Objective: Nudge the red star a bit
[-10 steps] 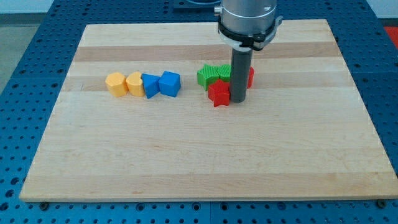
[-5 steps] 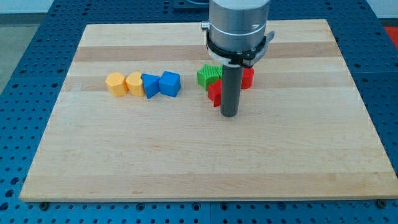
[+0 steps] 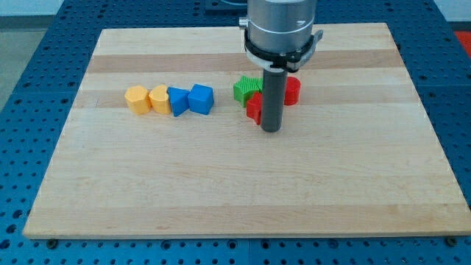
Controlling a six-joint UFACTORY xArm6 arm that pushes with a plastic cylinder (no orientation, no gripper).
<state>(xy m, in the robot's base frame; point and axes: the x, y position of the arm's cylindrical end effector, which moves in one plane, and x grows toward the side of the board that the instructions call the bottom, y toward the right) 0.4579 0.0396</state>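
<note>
The red star (image 3: 255,108) lies near the middle of the wooden board (image 3: 235,184), mostly hidden behind my dark rod; only its left part shows. My tip (image 3: 272,130) rests on the board just right of and slightly below the star, touching or almost touching it. A green block (image 3: 246,89) sits directly above the star, and another red block (image 3: 292,90) shows to the right of the rod.
A row of blocks lies at the view's left: an orange block (image 3: 136,98), a second orange block (image 3: 159,98), a blue block (image 3: 177,101) and a blue cube (image 3: 200,99). The board sits on a blue perforated table (image 3: 29,59).
My tip moved down and left past the star's right side, then back up slightly. The red star stayed in about the same place and is now mostly hidden behind the rod.
</note>
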